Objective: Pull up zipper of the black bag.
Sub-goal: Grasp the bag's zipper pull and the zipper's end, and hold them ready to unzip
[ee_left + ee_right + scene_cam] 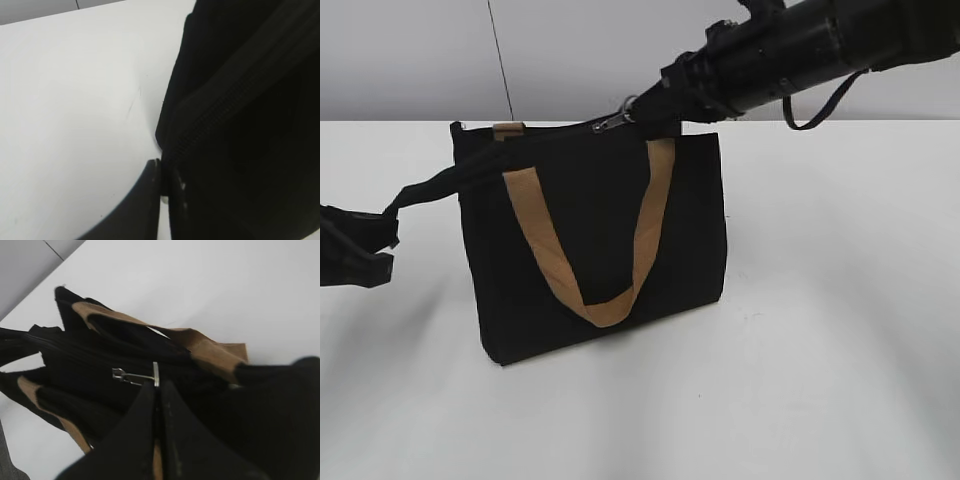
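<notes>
white table point(840, 350), pale grey wall point(400, 60)

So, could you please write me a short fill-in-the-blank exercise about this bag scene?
1. The black bag stands on a ____ table.
2. Its strap handle is ____ in colour.
3. The right gripper is shut on the ____.
4. The left gripper pinches the bag's black ____.

Missing words: white; tan; zipper; fabric
</notes>
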